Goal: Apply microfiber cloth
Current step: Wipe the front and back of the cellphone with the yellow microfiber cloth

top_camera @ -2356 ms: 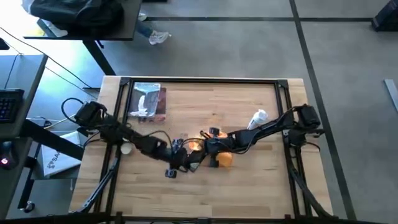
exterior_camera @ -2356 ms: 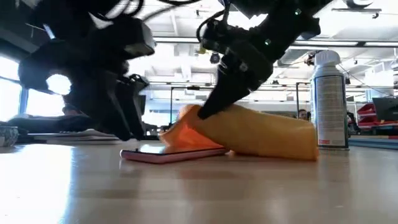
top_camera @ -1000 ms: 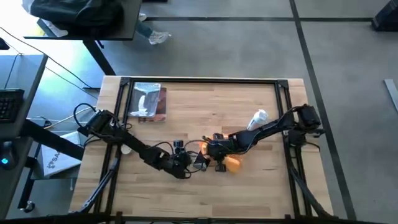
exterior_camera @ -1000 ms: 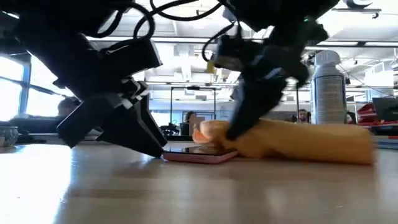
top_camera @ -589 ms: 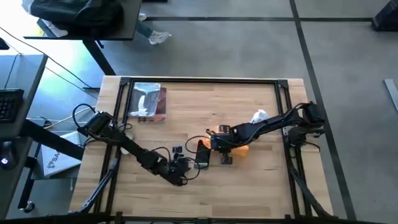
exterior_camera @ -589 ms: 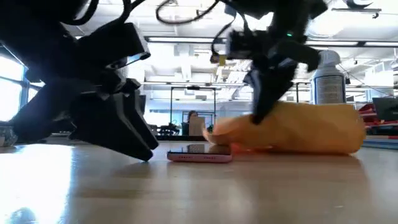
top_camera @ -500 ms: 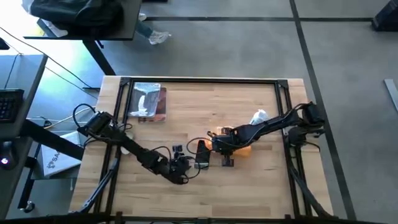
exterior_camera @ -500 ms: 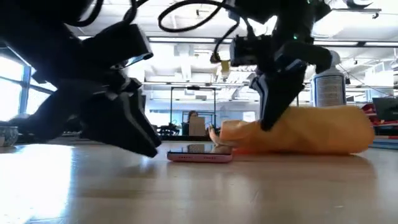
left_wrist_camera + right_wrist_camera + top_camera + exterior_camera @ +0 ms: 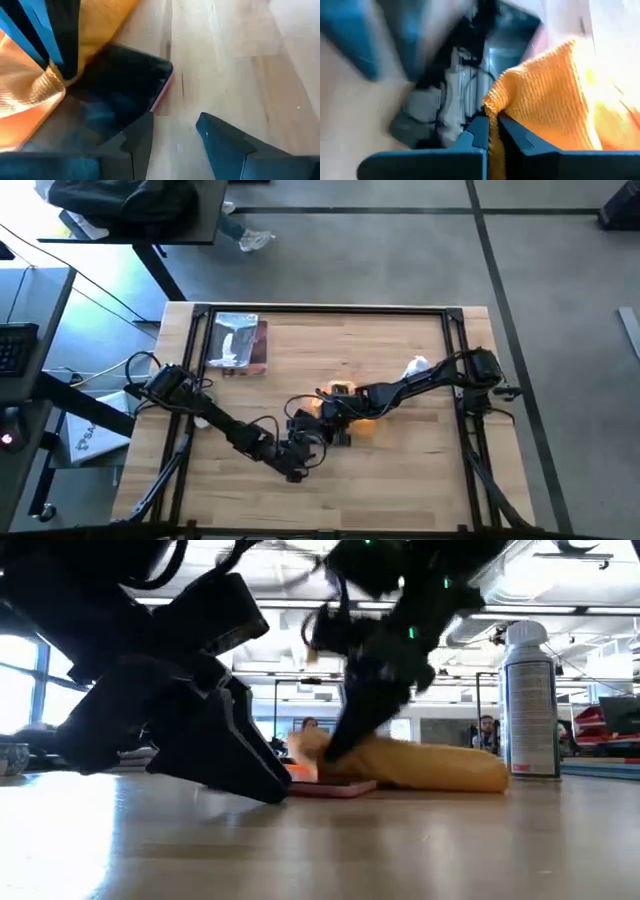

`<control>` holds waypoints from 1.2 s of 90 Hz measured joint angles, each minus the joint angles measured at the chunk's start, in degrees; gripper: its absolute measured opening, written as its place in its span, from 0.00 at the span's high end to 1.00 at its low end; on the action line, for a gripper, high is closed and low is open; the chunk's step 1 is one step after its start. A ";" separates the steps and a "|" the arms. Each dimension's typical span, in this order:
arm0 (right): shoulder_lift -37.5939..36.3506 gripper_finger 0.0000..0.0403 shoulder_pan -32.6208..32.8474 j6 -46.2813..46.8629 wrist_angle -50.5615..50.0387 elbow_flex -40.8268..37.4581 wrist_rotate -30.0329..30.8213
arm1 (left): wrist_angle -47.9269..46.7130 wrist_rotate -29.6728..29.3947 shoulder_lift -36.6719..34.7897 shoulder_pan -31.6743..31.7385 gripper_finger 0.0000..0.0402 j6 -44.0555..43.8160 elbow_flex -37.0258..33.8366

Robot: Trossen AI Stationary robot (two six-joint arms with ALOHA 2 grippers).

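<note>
Right end effector clamping soft orange-yellow microfiber cloth, now dragged back onto flat black phone; wiping underway.

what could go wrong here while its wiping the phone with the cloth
The right hand pinches only an edge of the microfiber cloth, so the fabric could slip free mid-wipe. The phone lies flat, and the open left hand only rests at its corner, so dragging might slide it. The spray can stands close behind and could get knocked.

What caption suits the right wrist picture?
Right gripper pinching the orange microfiber cloth over the phone.
</note>
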 joint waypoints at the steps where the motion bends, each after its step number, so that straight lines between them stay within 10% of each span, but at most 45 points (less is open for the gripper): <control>1: -0.21 1.00 0.01 -0.17 -0.69 0.21 0.00 | -0.52 0.03 -0.27 -0.12 0.64 0.08 0.05; 33: -4.45 1.00 4.26 4.52 -8.68 0.50 -0.53 | -7.91 -12.70 -10.11 0.03 0.64 -0.37 -2.44; 83: 2.68 1.00 9.09 19.64 47.63 -20.87 5.67 | 4.97 -9.39 -7.80 7.11 0.64 -8.34 -11.28; 108: 7.77 1.00 8.94 21.70 51.26 -19.89 -0.06 | 5.25 -9.59 -7.81 7.90 0.64 -10.17 -13.24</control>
